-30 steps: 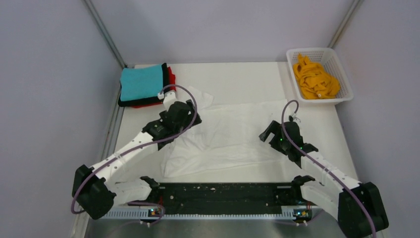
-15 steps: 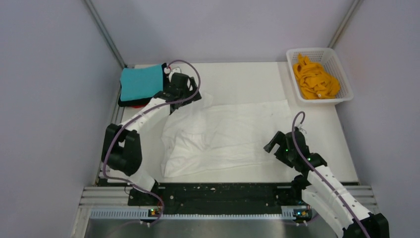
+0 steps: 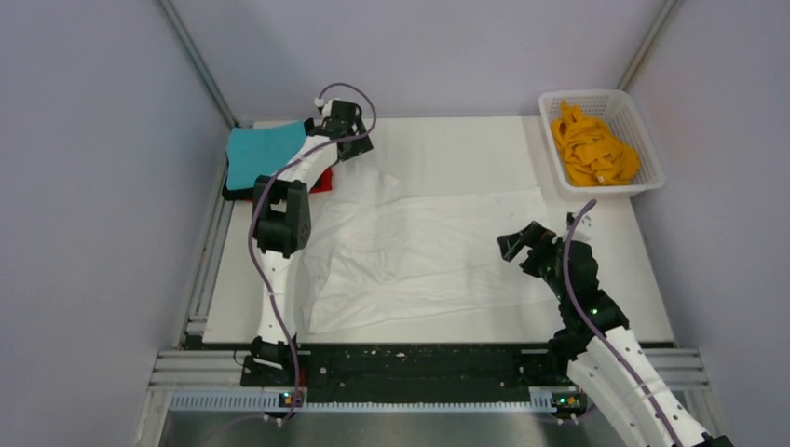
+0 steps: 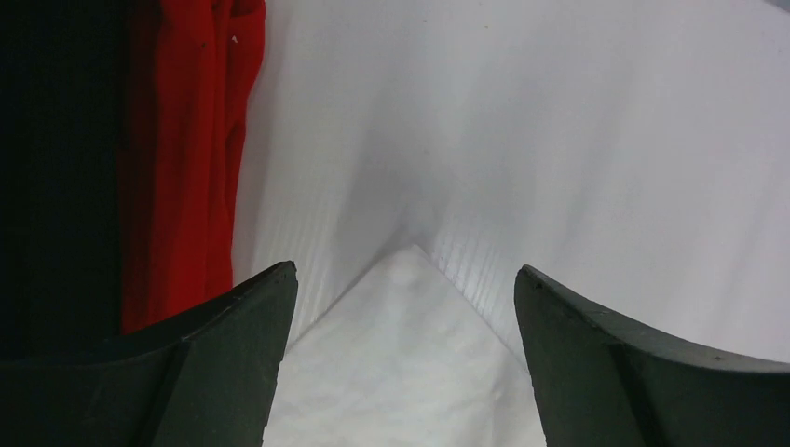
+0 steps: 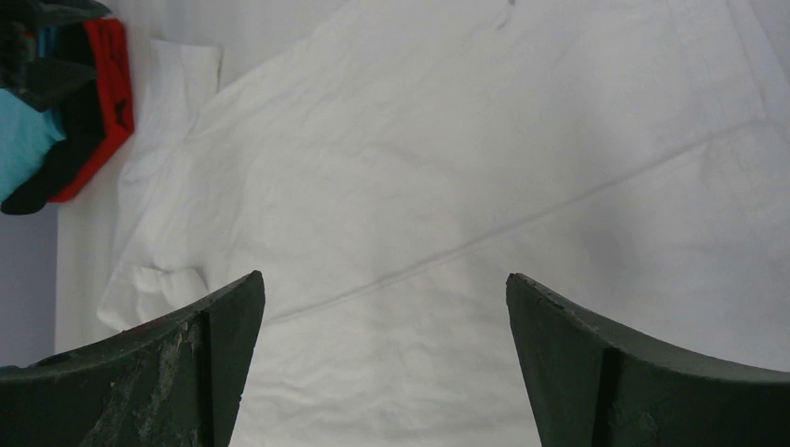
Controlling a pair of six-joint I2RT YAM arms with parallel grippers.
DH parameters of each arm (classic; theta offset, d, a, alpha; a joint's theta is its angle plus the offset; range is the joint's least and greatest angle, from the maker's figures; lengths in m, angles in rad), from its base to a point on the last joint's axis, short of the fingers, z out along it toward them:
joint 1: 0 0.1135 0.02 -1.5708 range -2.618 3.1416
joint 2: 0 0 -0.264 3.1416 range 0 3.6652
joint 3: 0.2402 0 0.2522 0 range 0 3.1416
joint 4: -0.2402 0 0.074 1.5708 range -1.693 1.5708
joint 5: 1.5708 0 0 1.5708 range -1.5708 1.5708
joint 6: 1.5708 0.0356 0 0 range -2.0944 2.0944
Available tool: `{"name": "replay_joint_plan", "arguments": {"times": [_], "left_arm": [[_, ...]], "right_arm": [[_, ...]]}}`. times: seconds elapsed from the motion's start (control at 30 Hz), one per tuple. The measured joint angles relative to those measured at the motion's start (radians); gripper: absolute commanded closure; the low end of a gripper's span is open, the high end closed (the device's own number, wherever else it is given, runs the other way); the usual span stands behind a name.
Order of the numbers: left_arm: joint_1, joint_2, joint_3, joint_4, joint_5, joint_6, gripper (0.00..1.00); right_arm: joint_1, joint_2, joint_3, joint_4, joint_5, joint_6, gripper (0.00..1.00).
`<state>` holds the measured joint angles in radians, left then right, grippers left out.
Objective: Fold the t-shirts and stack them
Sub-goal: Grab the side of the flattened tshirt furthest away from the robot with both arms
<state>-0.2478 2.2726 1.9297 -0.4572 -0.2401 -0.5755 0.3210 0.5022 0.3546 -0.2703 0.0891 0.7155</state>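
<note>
While overhead the white t-shirt [image 3: 429, 251] lies spread on the counter [image 3: 466, 149], only wrist views reveal the left end effector [image 4: 405, 270] released by its sleeve corner, the right end effector [image 5: 384, 277] released over its body.

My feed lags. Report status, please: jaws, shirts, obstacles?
Left jaws open at far corner of white shirt, beside stack. Right jaws open over its right side. Shirt unfolded; orange shirt in basket. No obstacle seen.

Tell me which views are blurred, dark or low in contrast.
Top external view: even light, sharp; the white t-shirt hardly stands out from the white table. Left wrist view: fingers soft, black t-shirt lost in darkness. Right wrist view: creases clear.
</note>
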Motion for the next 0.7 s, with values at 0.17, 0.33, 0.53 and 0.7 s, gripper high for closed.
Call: {"name": "replay_joint_plan", "arguments": {"times": [0.17, 0.33, 0.53, 0.7], "left_arm": [[0.007, 0.106, 0.101, -0.031, 0.031, 0.044, 0.26], [-0.006, 0.124, 0.101, -0.053, 0.083, 0.079, 0.30], [-0.018, 0.130, 0.101, -0.079, 0.096, 0.110, 0.36], [-0.021, 0.164, 0.161, -0.113, 0.081, 0.113, 0.36]], "right_arm": [[0.000, -0.012, -0.001, 0.053, 0.030, -0.033, 0.01], [0.000, -0.012, -0.001, 0.062, 0.059, -0.056, 0.01], [0.000, -0.012, -0.024, 0.075, 0.063, -0.070, 0.01], [0.000, -0.013, -0.036, 0.077, 0.063, -0.079, 0.01]]}}
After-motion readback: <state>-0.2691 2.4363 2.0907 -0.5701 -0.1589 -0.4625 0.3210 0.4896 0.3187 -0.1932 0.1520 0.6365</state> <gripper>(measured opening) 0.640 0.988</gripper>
